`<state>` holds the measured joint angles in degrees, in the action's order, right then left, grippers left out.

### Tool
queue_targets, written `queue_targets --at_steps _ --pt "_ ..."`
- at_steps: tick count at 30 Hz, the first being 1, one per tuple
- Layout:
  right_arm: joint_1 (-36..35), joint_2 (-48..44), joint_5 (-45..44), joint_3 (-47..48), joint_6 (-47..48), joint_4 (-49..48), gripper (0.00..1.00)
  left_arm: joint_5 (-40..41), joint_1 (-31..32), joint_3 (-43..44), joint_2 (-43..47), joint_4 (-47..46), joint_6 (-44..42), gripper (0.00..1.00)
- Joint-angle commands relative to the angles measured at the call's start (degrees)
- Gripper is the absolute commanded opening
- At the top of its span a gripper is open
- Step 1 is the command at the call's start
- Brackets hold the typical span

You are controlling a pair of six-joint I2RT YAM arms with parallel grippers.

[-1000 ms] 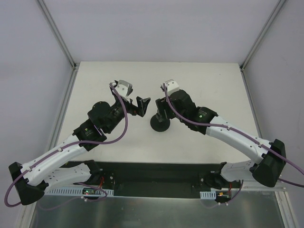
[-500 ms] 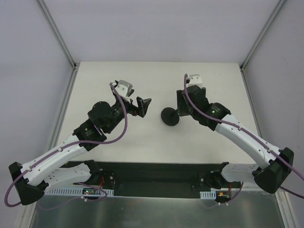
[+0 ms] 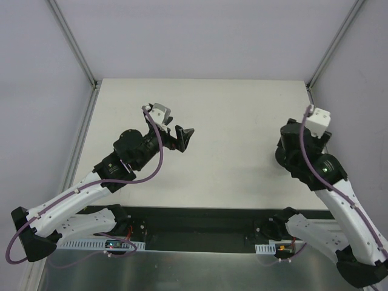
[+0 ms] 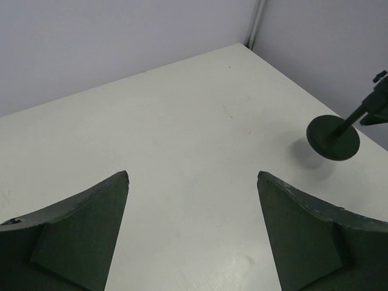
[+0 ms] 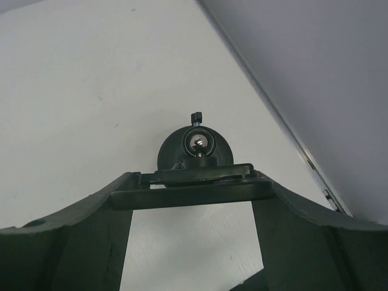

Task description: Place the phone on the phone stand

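Observation:
In the right wrist view my right gripper is shut on the phone, a flat black slab seen edge-on between the fingers. The phone lies against the cradle of the black phone stand, whose round disc base shows just beyond. In the left wrist view the stand hangs tilted at the far right, a shadow under its disc. In the top view the right wrist covers phone and stand at the table's right side. My left gripper is open and empty, over the middle left.
The white table is bare around the arms. Grey enclosure walls with metal posts stand at the back and both sides; the right wall's rail runs close beside the stand.
My right arm has swung from the table's middle to the right side, carrying the stand with it. The left arm has hardly moved.

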<state>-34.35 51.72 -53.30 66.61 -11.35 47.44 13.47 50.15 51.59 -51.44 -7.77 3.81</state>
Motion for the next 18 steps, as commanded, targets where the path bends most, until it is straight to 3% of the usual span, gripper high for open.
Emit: queue_targets --at_steps 1,6,13,18 --pt "9.0 -10.0 -10.9 -2.1 -5.2 2.5 0.01 -2.2 -0.4 1.7 0.1 -1.0 1.9 0.85" --pt "20.9 -11.1 -7.3 -3.5 -7.6 4.1 0.01 -2.7 -0.4 1.5 -0.4 -0.9 2.5 0.85" --pt "36.6 -4.1 -1.1 0.8 -24.0 14.2 0.01 -2.5 -0.3 1.7 -1.2 -0.8 2.5 0.85" --pt "41.0 -4.3 1.0 -1.9 -31.2 12.7 0.01 -2.0 -0.3 1.6 -1.4 -0.6 2.3 0.85"
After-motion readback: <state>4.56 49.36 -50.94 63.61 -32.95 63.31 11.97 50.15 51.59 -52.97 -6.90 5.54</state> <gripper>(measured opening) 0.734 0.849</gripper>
